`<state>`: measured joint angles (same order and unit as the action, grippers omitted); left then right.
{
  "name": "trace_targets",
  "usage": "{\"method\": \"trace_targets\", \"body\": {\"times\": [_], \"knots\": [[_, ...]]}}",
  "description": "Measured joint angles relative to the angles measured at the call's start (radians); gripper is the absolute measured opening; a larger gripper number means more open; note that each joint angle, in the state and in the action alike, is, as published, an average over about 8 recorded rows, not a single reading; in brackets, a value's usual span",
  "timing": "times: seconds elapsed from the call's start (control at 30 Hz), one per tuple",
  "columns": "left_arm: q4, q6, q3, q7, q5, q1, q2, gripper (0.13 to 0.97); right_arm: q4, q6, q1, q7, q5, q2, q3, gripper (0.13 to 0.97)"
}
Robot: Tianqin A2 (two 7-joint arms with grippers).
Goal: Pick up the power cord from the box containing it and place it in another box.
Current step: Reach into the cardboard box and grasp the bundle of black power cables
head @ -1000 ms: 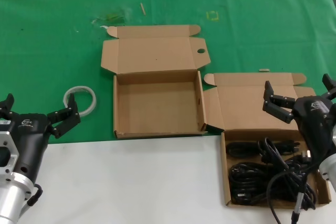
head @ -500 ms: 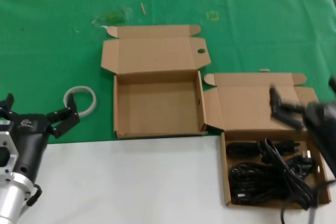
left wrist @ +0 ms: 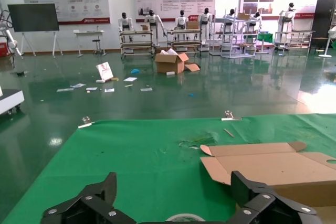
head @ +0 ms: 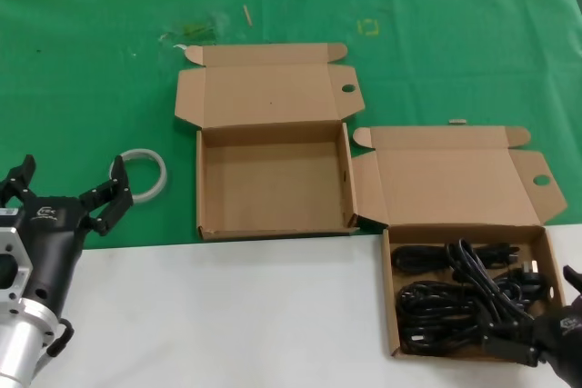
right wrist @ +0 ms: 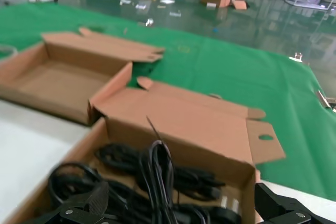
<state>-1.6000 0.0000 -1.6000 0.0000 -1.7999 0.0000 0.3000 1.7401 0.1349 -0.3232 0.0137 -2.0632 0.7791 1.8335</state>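
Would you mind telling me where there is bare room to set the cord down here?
The left box is bare inside. The white strip in front of it, between the left gripper and the right box, is bare too. The right box is crowded with black cables, with the right gripper at its near corner.

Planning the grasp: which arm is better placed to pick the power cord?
Right: its open pincer sits at the brown cardboard box holding the thin black power cord. The left pincer waits far off, near a white ring.
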Motion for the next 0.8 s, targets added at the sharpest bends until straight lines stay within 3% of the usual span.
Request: {"method": "trace_targets", "body": {"times": [0.1,0.3,0.6,0.8], "knots": [[0.000,0.000,0.000,0.000,0.000,0.000,0.000,0.803,-0.026,0.013,0.019,-0.020,-0.006,0.013,0.034,0.958],[0.000,0.000,0.000,0.000,0.000,0.000,0.000,0.669,-0.067,0.025,0.067,-0.053,-0.018,0.022,0.096,0.947],[0.000,0.000,0.000,0.000,0.000,0.000,0.000,0.462,-0.131,0.006,0.124,-0.072,-0.010,0.005,0.144,0.862],[0.000,0.000,0.000,0.000,0.000,0.000,0.000,0.349,-0.162,-0.012,0.144,-0.075,0.008,-0.013,0.156,0.749]]}}
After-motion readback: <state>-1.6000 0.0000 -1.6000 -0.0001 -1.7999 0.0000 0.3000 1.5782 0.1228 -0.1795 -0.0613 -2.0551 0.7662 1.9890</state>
